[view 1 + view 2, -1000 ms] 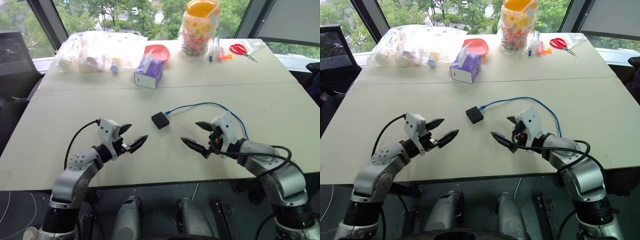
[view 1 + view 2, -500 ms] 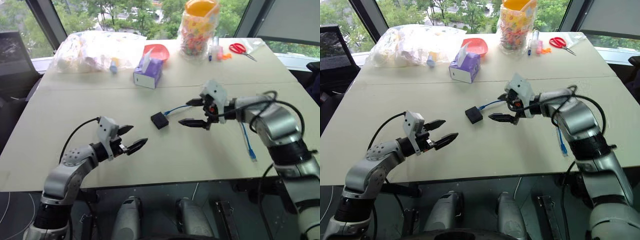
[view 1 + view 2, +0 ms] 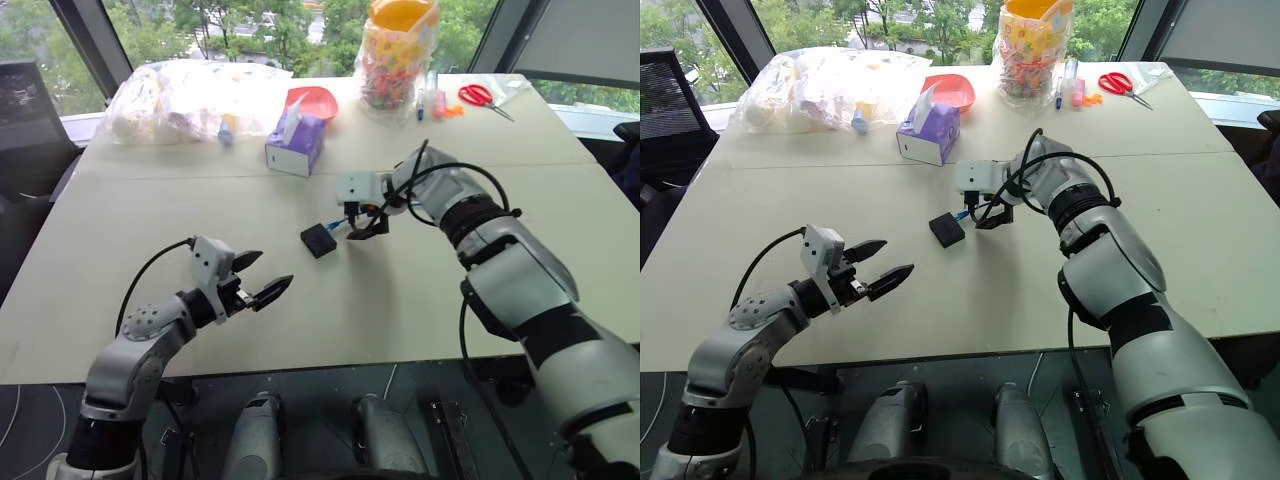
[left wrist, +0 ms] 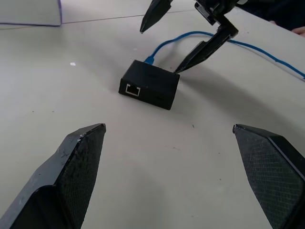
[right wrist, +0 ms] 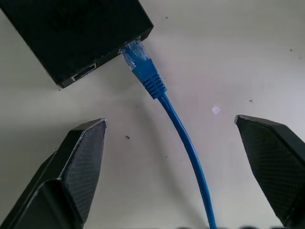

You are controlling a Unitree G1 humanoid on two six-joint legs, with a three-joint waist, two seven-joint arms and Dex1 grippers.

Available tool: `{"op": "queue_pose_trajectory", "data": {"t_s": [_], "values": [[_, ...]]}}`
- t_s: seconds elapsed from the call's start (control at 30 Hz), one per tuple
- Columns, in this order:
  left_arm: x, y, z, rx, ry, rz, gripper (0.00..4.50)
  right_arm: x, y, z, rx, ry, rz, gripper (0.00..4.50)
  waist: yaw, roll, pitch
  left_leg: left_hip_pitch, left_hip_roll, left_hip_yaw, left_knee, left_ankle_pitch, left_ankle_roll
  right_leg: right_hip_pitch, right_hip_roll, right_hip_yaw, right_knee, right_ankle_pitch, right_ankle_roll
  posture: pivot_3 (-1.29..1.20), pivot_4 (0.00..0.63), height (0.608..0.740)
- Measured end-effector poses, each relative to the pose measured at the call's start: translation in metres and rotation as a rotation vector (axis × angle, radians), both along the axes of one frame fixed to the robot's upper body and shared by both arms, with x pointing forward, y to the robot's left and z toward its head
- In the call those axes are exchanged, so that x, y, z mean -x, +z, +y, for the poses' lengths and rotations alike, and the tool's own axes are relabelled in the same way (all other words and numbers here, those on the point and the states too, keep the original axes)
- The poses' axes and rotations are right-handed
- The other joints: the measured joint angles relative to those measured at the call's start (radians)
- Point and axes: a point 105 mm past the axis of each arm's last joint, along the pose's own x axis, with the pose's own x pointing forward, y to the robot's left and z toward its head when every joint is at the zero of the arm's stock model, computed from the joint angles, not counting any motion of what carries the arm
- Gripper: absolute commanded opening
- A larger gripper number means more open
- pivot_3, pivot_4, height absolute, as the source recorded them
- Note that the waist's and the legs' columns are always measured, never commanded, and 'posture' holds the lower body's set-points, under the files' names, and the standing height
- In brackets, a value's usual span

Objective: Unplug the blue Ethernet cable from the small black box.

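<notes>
With the right gripper poised over the plug end of the blue Ethernet cable, I judge the step in hand to be the approach for the pull. Its jaws stand wide apart and hold nothing; the cable runs up between the two fingers, touching neither. The clear plug is seated in a port on the small black box's right side, with a second, vacant port beside it. The box lies flat near the middle of the table, with the purple tissue box well beyond it on the far side.

My left gripper hovers near-left of the box, likewise spread open and empty, well apart from it.

To do this properly, I would close the right fingers on the ribbed blue boot just behind the plug, not on the thin cord, and draw straight along the port's axis. The box looks light and will likely drag, so I would bring the left gripper in to pin it first. Whether the latch tab needs pressing I cannot tell.
</notes>
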Motion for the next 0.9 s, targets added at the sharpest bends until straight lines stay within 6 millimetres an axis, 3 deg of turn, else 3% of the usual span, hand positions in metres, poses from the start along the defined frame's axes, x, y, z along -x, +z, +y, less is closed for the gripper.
{"op": "queue_pose_trajectory", "data": {"t_s": [0.17, 0.37, 0.63, 0.73, 0.9], "values": [[0.005, 0.001, 0.003, -0.007, 0.027, -0.012, 4.46, 0.0, -0.002, 0.008, -0.025, -0.008, 0.014, 4.5, -0.005, 0.0, 0.0, 0.002, 0.0, 0.0, 0.0, 0.0, 0.0, 0.001, 0.0, 0.0, 0.001, 0.0, 0.0, 0.0, 0.15, 0.735], [0.007, 0.001, 0.005, -0.01, 0.048, -0.017, 4.46, 0.02, -0.011, 0.044, -0.137, 0.034, 0.203, 4.5, -0.024, 0.001, 0.0, 0.003, 0.001, 0.0, -0.001, 0.0, 0.0, 0.001, 0.001, 0.0, 0.002, 0.001, 0.002, 0.0, 0.15, 0.735], [0.006, 0.003, 0.005, -0.016, 0.049, -0.029, 4.46, 0.022, -0.014, 0.05, -0.135, 0.032, 0.21, 4.5, -0.026, 0.001, 0.0, 0.003, 0.0, 0.0, -0.001, 0.0, 0.0, 0.001, 0.0, 0.0, 0.001, 0.0, 0.0, 0.0, 0.15, 0.735], [0.005, 0.004, 0.005, -0.016, 0.048, -0.037, 4.5, 0.021, -0.016, 0.049, -0.143, 0.02, 0.207, 3.89, -0.027, 0.001, 0.0, 0.003, 0.0, 0.0, -0.001, 0.0, 0.0, 0.001, 0.0, 0.0, 0.001, 0.0, 0.0, 0.0, 0.15, 0.735], [0.004, 0.004, 0.005, -0.023, 0.049, -0.043, 4.5, 0.019, -0.019, 0.049, -0.156, 0.002, 0.199, 1.3, -0.027, 0.001, 0.0, 0.004, 0.0, 0.0, -0.001, 0.0, -0.001, 0.002, 0.0, 0.0, 0.002, 0.0, 0.0, 0.0, 0.15, 0.735]]}}
